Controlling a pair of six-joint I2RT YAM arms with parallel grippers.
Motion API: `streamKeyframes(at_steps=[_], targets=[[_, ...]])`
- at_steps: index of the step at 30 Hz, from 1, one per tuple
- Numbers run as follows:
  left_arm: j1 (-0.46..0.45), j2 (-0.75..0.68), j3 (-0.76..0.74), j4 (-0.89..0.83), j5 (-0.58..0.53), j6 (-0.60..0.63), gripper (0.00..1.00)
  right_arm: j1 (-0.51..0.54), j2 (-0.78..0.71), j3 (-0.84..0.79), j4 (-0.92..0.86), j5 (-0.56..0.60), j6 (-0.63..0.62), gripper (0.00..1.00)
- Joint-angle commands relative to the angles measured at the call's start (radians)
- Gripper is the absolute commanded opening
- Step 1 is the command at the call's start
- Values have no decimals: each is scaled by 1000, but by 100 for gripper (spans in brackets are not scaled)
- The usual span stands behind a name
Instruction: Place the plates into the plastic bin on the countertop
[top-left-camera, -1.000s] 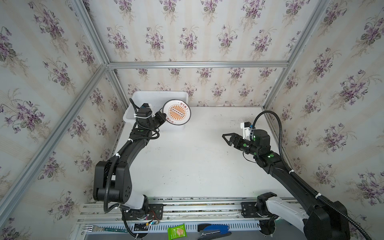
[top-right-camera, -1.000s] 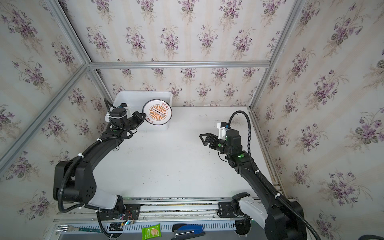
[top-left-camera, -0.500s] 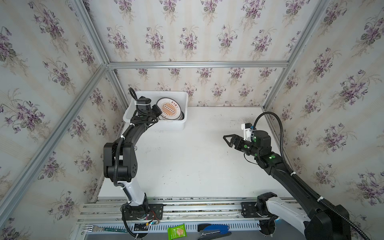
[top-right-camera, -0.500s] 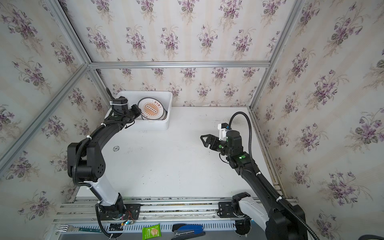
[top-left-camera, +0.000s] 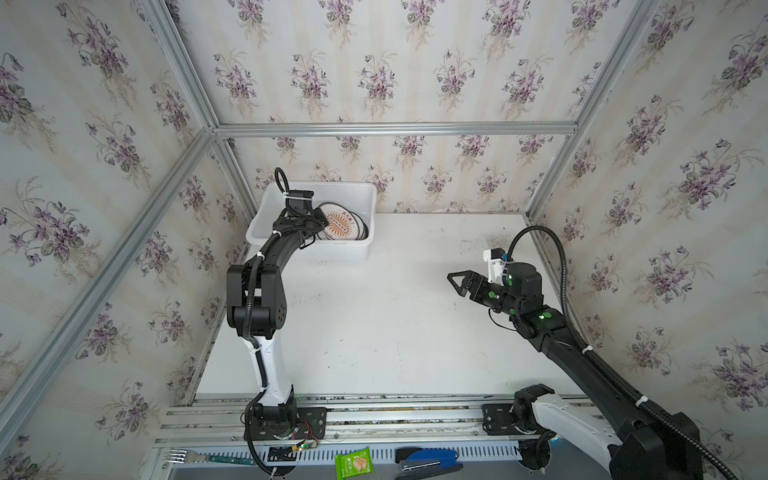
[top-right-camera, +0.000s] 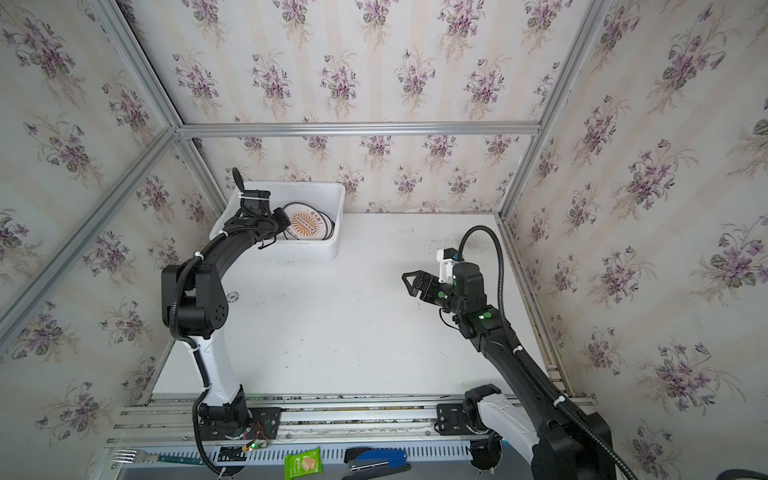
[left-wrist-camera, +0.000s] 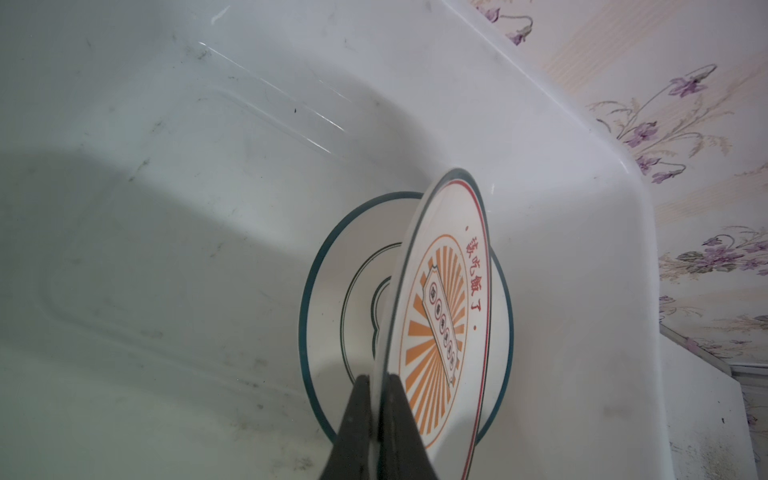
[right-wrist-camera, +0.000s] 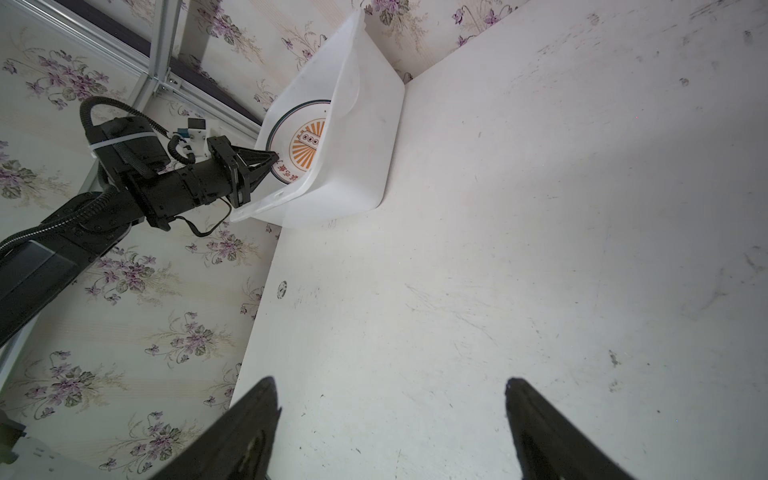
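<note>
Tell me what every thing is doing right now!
Large white plastic bin: upright on the scuffed white countertop, holding two plates.
Round white plate with orange sunburst: tilted inside the bin, gripped by its rim.
Round white plate with teal bands: lying flat on the bin's floor.
Left end effector: shut on the sunburst plate's rim.
Right end effector: open, empty.

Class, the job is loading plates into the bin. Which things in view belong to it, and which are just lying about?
Job: round orange-sunburst plate, round white teal-banded plate, white rectangular plastic bin, flat white countertop.
Lying about: silver metal fork, green snack packet, blue stapler.
</note>
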Motion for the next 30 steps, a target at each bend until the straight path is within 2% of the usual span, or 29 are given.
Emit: streamKeyframes(at_steps=[1, 6, 9, 15, 18, 22, 25, 27, 28, 30], targets=[[-6, 30, 40, -47, -24, 39, 1, 1, -4, 1, 6, 17, -5, 88], [-7, 69, 74, -66, -22, 46, 4, 1, -1, 2, 5, 26, -4, 88], [-8, 83, 92, -74, -19, 50, 10, 1, 1, 1, 5, 32, -1, 88], [-7, 101, 117, -80, -21, 62, 31, 1, 9, 1, 5, 43, 5, 88], [-7, 102, 121, -81, -22, 74, 37, 1, 14, -1, 11, 45, 13, 88], [-8, 97, 126, -81, -20, 94, 40, 1, 25, -1, 23, 46, 18, 88], [-9, 84, 126, -80, -21, 121, 54, 1, 37, 4, 29, 45, 18, 88], [-10, 71, 120, -80, -31, 138, 77, 1, 44, 7, 31, 43, 21, 88], [-11, 63, 115, -80, -38, 145, 98, 1, 45, 7, 32, 45, 25, 88], [-15, 47, 106, -80, -46, 162, 99, 1, 47, 2, 44, 44, 37, 88]])
